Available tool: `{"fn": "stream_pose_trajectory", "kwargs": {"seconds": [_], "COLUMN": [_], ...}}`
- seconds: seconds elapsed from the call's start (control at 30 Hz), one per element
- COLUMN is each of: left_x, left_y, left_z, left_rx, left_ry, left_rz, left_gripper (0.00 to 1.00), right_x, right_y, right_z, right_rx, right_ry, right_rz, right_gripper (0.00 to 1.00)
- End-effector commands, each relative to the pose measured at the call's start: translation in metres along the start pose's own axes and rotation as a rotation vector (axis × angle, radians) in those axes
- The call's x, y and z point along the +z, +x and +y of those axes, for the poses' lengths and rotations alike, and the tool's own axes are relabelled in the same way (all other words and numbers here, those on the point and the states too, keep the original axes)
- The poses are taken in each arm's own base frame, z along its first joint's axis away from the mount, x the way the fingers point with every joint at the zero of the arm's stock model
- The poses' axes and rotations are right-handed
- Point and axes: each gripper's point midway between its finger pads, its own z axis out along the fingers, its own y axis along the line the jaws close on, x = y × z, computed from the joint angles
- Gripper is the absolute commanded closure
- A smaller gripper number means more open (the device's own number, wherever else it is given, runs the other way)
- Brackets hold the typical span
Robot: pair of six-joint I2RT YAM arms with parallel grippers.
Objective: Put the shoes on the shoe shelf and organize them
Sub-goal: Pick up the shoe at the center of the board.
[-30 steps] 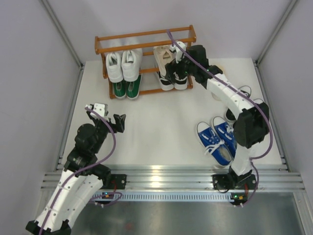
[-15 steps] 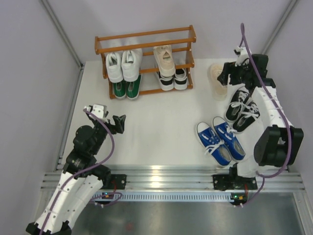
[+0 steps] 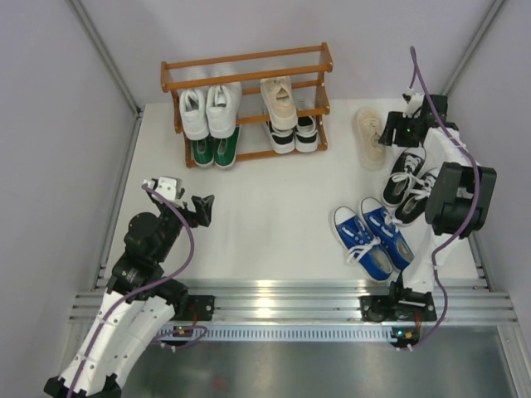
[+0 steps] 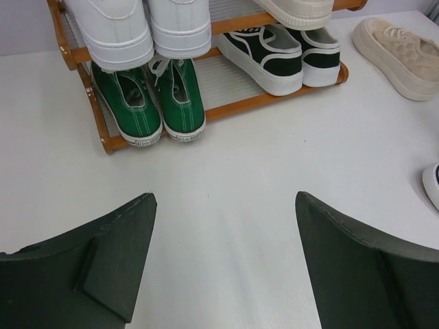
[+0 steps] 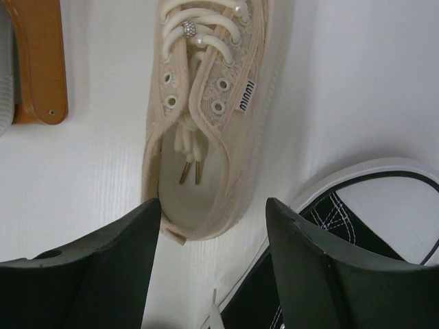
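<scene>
Right gripper (image 5: 212, 216) over beige shoe (image 5: 206, 103) heel; black canvas shoe (image 5: 357, 219) just beside.

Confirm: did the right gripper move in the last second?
Yes: right gripper left the shoe shelf, now over the loose beige shoe to its right.

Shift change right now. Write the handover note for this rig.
Left gripper: open, idle, facing the shelf.
Right gripper: open, poised over the heel of the loose beige shoe on the table.
Done: white pair and one beige shoe on the middle tier; green pair and black-and-white pair on the bottom.
Left: loose beige shoe, black canvas pair, blue pair, all on the table.
</scene>
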Motion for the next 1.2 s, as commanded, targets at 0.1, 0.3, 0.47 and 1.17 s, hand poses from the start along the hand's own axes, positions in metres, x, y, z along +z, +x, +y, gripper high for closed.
{"fn": "stream_pose_trajectory", "kwargs": {"seconds": [0.1,0.3,0.47,1.17], "left_x": [0.002,0.003,0.005,0.011], "left_y": [-0.005,-0.003,-0.002,0.003], "left_z": [-0.004,-0.009,-0.016,-0.178], "left_rx": [-0.006,-0.007,-0.023,-0.617], "left_ry": [0.020,0.049,0.085,0.780], "left_rz": [-0.020,-0.011,-0.004,0.102], "left_gripper": [0.12,0.12,0.11,0.05], "right_x": [0.026,0.051,0.032,-0.211], "right_y": [-0.012,-0.006,-0.017,0.081], "right_z": [-0.008,0.000,0.000,0.200], "right_rx": [-0.019,-0.049,-0.052,-0.564], "right_ry": [0.033,0.033,0.042,-0.680], "right_rz": [0.004,0.047,-0.015,-0.153], "right_gripper": [0.38,0.58,1.00,1.00]}}
